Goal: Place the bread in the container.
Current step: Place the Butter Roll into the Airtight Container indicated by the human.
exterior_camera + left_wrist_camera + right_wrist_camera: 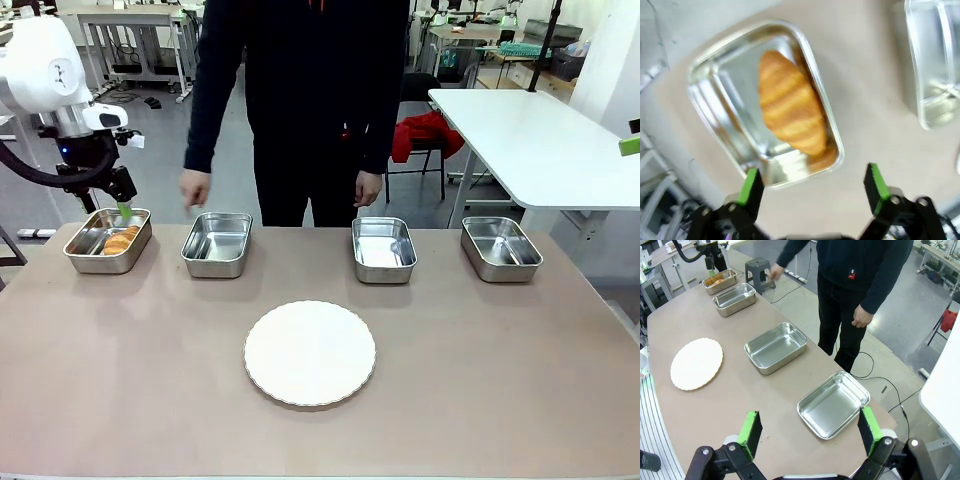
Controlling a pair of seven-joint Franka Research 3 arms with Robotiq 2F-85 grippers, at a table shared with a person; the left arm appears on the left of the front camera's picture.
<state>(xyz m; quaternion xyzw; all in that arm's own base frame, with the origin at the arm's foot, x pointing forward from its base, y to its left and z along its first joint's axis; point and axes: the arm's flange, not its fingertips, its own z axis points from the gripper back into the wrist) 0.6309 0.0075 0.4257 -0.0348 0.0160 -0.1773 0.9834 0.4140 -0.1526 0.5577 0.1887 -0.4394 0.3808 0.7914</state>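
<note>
— While we go left to right, what sits at the far left?

— The left gripper (124,211) hangs just over the leftmost container (82,258), jaws spread and gripping nothing. The bread (790,102) lies inside that pan, against one long wall.

— And further along?

— Three more steel pans (216,243) in a row, a round white plate (310,352) nearer the robot, a person's hand (195,187) behind the second pan. The right gripper (810,432) hovers high beyond the last pan, jaws also spread apart.
</note>
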